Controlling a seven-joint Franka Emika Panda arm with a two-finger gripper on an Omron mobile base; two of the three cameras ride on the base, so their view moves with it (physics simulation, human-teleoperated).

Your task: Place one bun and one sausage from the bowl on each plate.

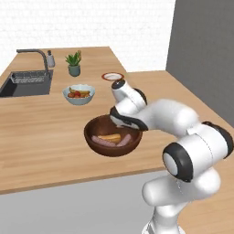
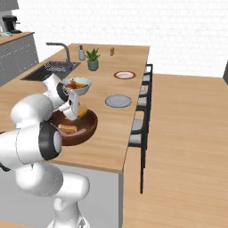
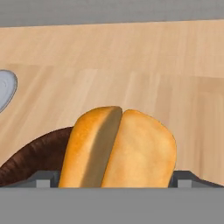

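Bun (image 3: 118,148) sits between the fingers (image 3: 113,178), which are spread wide and pinching it, just above the brown bowl (image 1: 93,141). Another bun (image 1: 109,136) and sausages (image 1: 103,142) lie inside. I think it should lift clear of the rim, then go slowly to the grey plate (image 2: 118,101) on the table (image 1: 41,132).

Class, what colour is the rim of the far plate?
Red-brown, around a white centre; the far plate shows best in the right base view.

Bun (image 3: 118,148) showing golden-orange crust between jaws | bowl (image 1: 93,139) gleaming dark brown below them | plates beyond: pale grey (image 2: 118,101), white with red-brown rim (image 2: 124,75)
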